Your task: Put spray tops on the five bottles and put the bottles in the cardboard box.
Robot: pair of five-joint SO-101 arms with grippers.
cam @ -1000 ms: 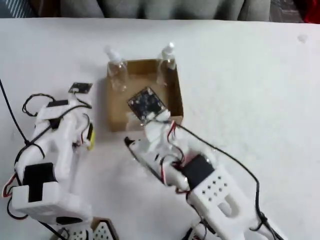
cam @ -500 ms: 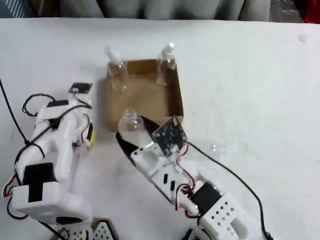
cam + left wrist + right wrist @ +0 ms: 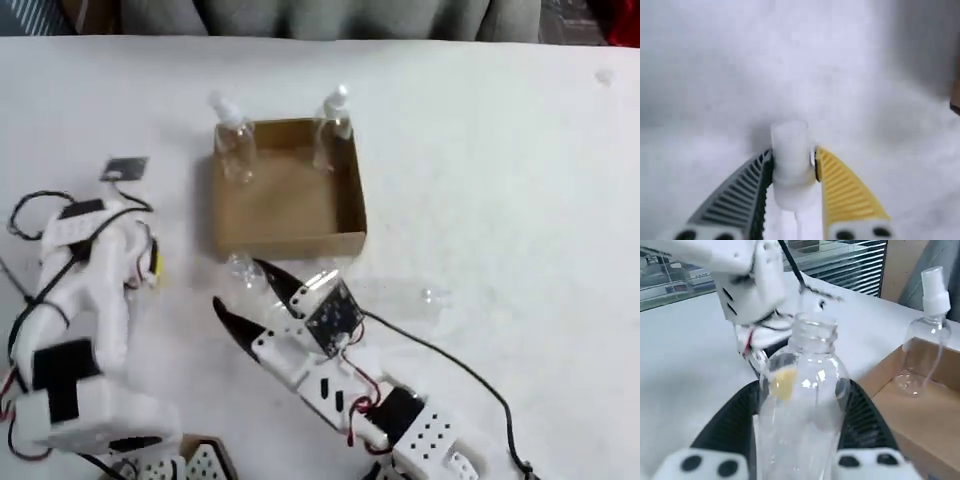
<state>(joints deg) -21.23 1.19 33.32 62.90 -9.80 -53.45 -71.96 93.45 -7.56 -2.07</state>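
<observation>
A clear, round-shouldered plastic bottle (image 3: 800, 405) with an open threaded neck is clamped between the black fingers (image 3: 730, 425) of the right gripper (image 3: 805, 385). It is held upright and carries no top. A white cylindrical spray top (image 3: 791, 165) is pinched in the left gripper (image 3: 792, 152) between one grey ribbed finger (image 3: 740, 195) and one yellow ribbed finger (image 3: 845, 195), above the matte white worktop (image 3: 500, 180).

The box (image 3: 290, 244), shallow, square and made of brown cardboard, is found just beyond the right gripper's tips. Two capped bottles (image 3: 235, 145) (image 3: 330, 125), clear with white tops, are seen standing at the box corners farthest from that gripper. The left gripper is placed off to one side of the box and near the right gripper's bottle, without touching either.

Compared with a second ago, the right gripper has been drawn back from above the box interior to the worktop in front of the box's near wall, and the bottle has been carried along with it. The left arm has been shifted away from the box side. The two capped bottles and the box are left where they were.
</observation>
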